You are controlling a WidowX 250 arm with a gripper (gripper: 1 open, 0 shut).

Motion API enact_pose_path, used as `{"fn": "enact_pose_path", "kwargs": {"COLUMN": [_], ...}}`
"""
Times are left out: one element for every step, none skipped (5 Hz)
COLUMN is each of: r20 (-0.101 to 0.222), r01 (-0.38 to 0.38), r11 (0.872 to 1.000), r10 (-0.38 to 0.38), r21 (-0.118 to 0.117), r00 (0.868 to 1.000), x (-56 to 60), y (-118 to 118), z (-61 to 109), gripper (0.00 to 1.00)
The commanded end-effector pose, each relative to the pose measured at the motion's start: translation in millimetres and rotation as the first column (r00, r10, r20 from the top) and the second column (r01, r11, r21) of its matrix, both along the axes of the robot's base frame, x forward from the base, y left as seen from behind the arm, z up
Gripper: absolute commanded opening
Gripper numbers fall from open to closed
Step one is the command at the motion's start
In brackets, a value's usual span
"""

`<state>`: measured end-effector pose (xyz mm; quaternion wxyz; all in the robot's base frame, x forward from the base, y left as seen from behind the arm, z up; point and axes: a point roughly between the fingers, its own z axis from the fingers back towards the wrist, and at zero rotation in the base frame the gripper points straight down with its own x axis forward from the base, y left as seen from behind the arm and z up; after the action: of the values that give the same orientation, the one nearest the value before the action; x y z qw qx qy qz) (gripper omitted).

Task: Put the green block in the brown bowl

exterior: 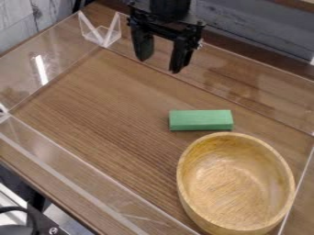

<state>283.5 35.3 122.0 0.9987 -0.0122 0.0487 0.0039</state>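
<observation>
The green block (200, 119) lies flat on the wooden table, just above the rim of the brown bowl (234, 183), which sits at the lower right with nothing in it. My gripper (161, 55) hangs at the back of the table, pointing down, up and to the left of the block and well apart from it. Its two dark fingers stand open with nothing between them.
Clear plastic walls (50, 64) fence the table on the left, the front and the back. A small clear bracket (101, 31) stands at the back left corner, close to the left of the gripper.
</observation>
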Motion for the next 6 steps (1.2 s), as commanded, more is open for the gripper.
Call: {"fn": "enact_pose_path", "kwargs": {"r20": [0.089, 0.095, 0.103, 0.108, 0.112, 0.121], "r01": [0.006, 0.010, 0.011, 0.017, 0.023, 0.030], "r11": [1.000, 1.000, 1.000, 1.000, 1.000, 0.999], "r10": [-0.007, -0.011, -0.012, -0.018, -0.024, -0.031], "r21": [0.012, 0.014, 0.014, 0.014, 0.013, 0.014], "r00": [0.996, 0.995, 0.995, 0.994, 0.993, 0.992], "x": [7.9, 10.5, 13.8, 17.5, 20.3, 24.9], "y": [9, 15, 21, 28, 33, 42], "z": [22.5, 22.1, 21.5, 20.0, 18.6, 17.7], "gripper": [1.00, 1.00, 1.00, 1.00, 1.00, 1.00]}}
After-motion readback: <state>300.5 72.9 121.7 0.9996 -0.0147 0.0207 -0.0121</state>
